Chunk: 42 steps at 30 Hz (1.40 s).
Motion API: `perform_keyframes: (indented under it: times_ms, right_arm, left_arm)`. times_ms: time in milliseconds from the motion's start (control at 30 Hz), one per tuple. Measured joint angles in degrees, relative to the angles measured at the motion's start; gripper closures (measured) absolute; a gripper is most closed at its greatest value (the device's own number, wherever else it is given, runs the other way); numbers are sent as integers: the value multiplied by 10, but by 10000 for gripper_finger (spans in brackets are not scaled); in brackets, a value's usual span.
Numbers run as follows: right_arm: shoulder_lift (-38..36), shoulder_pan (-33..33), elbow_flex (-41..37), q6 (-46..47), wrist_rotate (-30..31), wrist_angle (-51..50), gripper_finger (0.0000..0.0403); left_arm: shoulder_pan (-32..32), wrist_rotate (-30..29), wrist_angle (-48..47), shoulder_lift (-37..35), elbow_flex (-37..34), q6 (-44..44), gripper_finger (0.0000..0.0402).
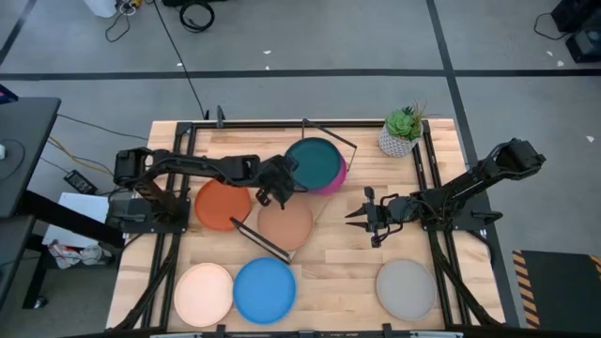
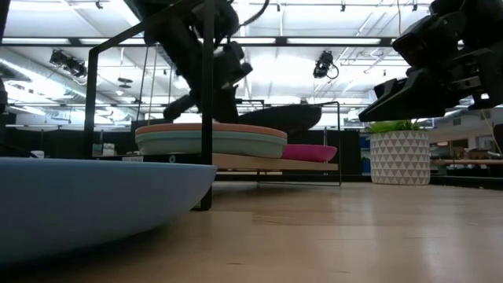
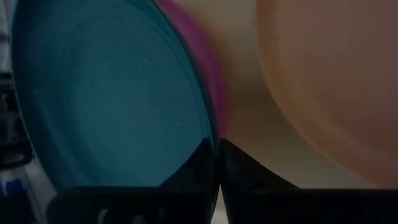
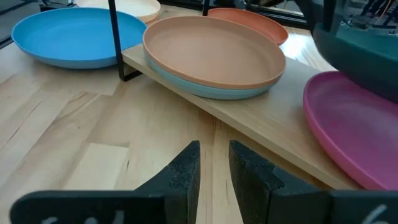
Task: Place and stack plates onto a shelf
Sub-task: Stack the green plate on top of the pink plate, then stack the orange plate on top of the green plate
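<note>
My left gripper [image 1: 282,180] is shut on the teal plate [image 1: 315,160], which hangs over the magenta plate [image 1: 340,178] at the far end of the shelf [image 1: 315,202]. The magenta plate [image 4: 348,124] lies flat on the board. At the shelf's near end the terracotta plate [image 4: 211,50] sits on the pale blue plate [image 4: 205,88]. The orange-red plate [image 1: 223,205] lies on the table left of the shelf. My right gripper [image 1: 355,217] hovers right of the shelf, open by a narrow gap and touching nothing. My left gripper pinches the teal plate's rim [image 3: 200,142] on its left side between the two fingers. The fingers come slanting down from the table's left. The plate [image 2: 283,118] is lifted clear and hangs a little above the magenta plate [image 2: 308,152].
The cream plate [image 1: 204,293], bright blue plate [image 1: 265,289] and grey plate [image 1: 406,286] lie along the table's near edge. A potted plant [image 1: 402,131] stands at the far right. The shelf's black wire frame [image 1: 331,131] rises around the board.
</note>
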Motion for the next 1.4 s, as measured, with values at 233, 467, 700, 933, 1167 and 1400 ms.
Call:
perform_keyframes:
  times_ms: [233,467,700,933,1167,1400]
  right_arm:
    - [0,0,0,3,-1,5,312]
    - [0,0,0,3,-2,7,312]
    - [0,0,0,0,-2,3,312]
    - [0,0,0,-1,-2,4,312]
    - [0,0,0,-14,-2,20,312]
    - [0,0,0,-23,-5,22,312]
  left_arm:
    - [2,7,72,0,-27,-51,320]
    - [-2,-3,74,-10,-16,-92,237]
    - [18,66,38,-93,-13,-211,236]
    - [65,84,-210,-158,-13,-485,258]
    - [99,-14,-342,-139,-25,-782,260]
    - [158,-2,-370,-90,-56,-750,260]
